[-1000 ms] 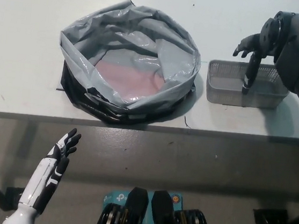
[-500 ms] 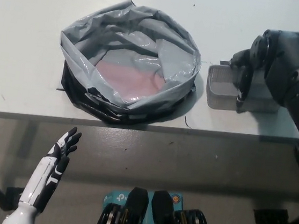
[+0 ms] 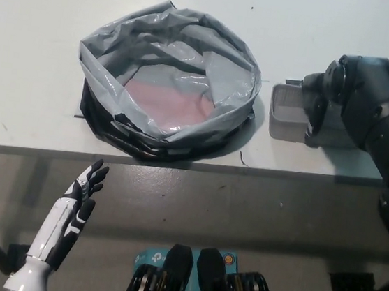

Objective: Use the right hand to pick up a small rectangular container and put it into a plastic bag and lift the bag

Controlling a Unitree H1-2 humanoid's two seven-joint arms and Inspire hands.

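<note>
A small grey mesh rectangular container sits on the white table to the right of the bag. My black right hand lies over its right part, with fingers reaching down the near side; most of the container is hidden by the arm. Whether the fingers grip it is unclear. The grey plastic bag stands open on the table, rolled wide, with a pinkish bottom showing inside. My white left hand rests low at the lower left, below the table edge, fingers apart and holding nothing.
The white table runs across the top half; its front edge crosses the middle. A black base peeks from under the bag. Grey floor lies below the edge.
My right arm has come down and toward me over the container, now covering most of it. The left hand has barely shifted.
</note>
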